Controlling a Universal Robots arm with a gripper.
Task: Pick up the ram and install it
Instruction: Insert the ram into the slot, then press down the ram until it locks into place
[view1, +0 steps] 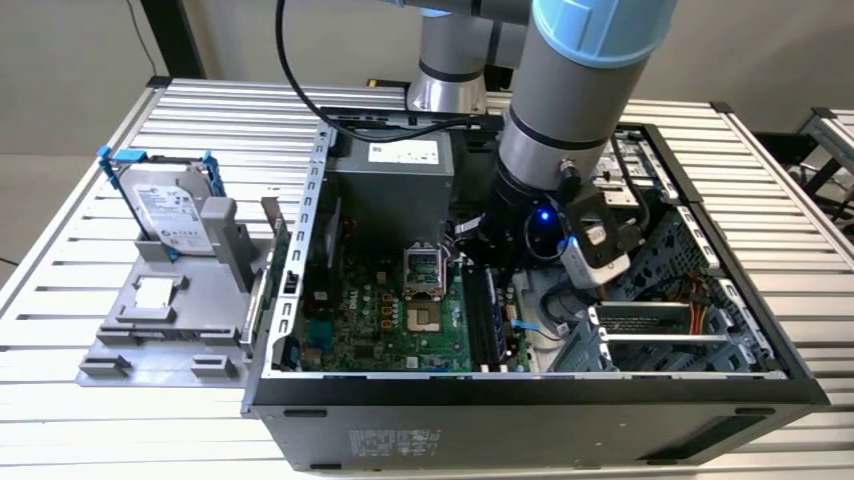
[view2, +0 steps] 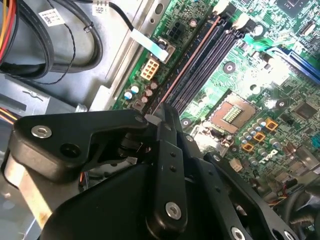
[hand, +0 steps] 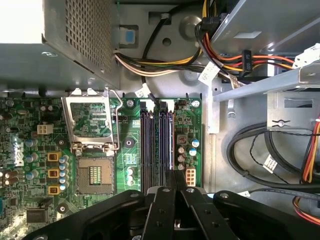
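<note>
Black end effector (view2: 167, 117), fingers clenched on the ram (hand: 172, 145), holds it edge-down in a motherboard slot (hand: 150, 145) inside the open computer case (view1: 534, 400).

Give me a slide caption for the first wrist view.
Gripper poised over the memory slots of a green motherboard, beside the open processor socket.

arm links: thick grey-silver tubes, round section
joint cap: light blue, on the arm (view1: 587, 90)
wrist: black housing, small blue light lit, white and grey module clipped on its side
cable: black, looping from the top down to the wrist
pincer (view2: 162, 125): matte black linkage arms and plates, rounded ends
screws: silver heads in the black links, in both wrist views
</note>
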